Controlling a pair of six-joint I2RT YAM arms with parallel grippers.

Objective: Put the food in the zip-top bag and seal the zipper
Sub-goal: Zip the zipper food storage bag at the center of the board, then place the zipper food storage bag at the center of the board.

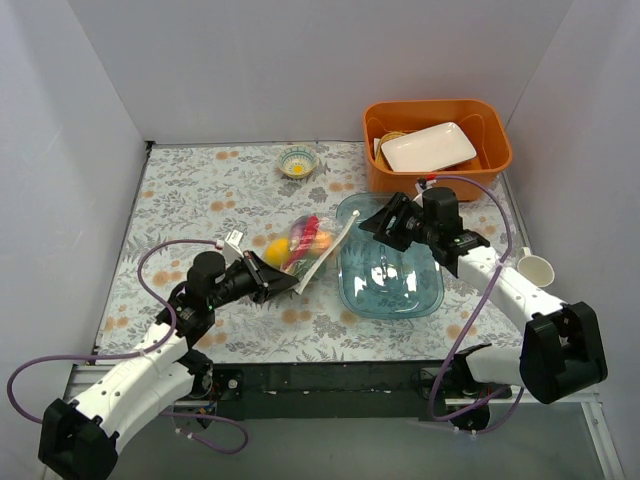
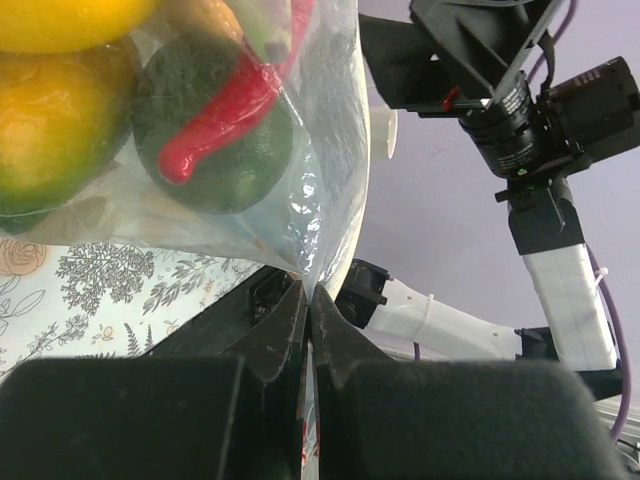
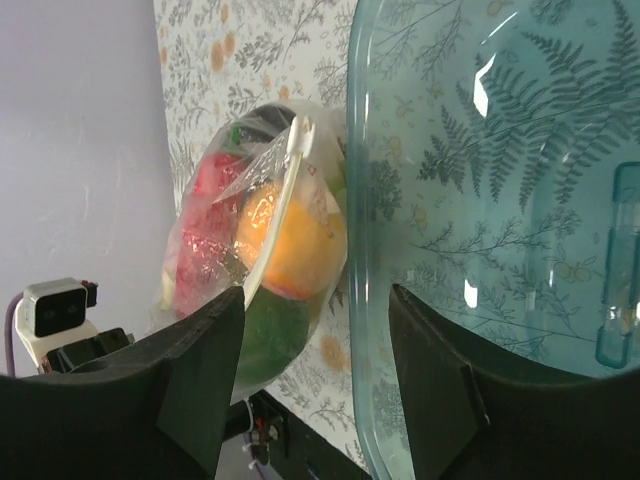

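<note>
The clear zip-top bag (image 1: pixel 305 245) is held up over the floral cloth, left of the blue tray, with toy food inside: a yellow lemon (image 2: pixel 60 15), a red chilli (image 2: pixel 225 110), a green lime (image 2: pixel 215 150) and an orange fruit (image 3: pixel 295 240). The whitish zipper (image 3: pixel 275 215) runs along the bag's mouth edge beside the tray. My left gripper (image 2: pixel 308 295) is shut on the bag's near corner. My right gripper (image 3: pixel 320 300) is open above the tray's left rim, close to the zipper, holding nothing.
The blue-tinted tray (image 1: pixel 400 290) sits right of the bag. An orange bin (image 1: pixel 490 150) with a white plate (image 1: pixel 428 147) stands at the back right. A small bowl (image 1: pixel 297 161) is at the back. A white cup (image 1: pixel 535 268) stands at the right.
</note>
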